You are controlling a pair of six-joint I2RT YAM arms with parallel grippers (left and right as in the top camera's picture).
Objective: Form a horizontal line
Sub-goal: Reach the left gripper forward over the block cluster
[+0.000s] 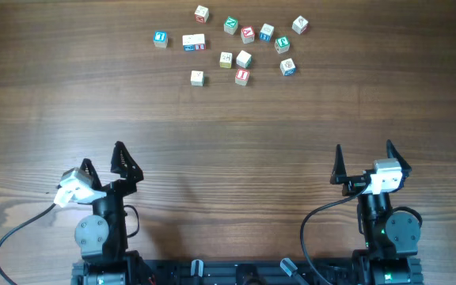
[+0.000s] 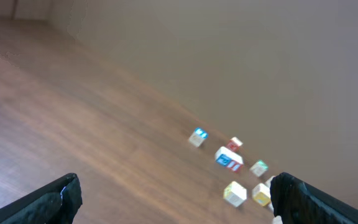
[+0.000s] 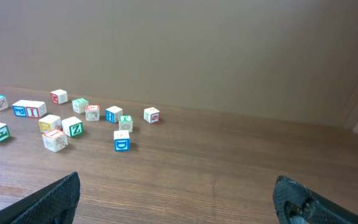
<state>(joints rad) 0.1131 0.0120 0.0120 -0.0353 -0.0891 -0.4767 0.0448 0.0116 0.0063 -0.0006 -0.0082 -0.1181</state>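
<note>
Left tool [image 1: 102, 156], right tool [image 1: 364, 147]: both wide, empty, at near side of table [image 1: 228, 127]. Alphabet cubes [image 1: 244, 58] scattered at far side, unaligned. Risk: wide jaws nudge close-packed neighbours, scatter them further.

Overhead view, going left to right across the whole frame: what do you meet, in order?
Left gripper → lone blue-lettered cube → touching pair of cubes → second blue-lettered cube → rightmost cube → right gripper.
</note>
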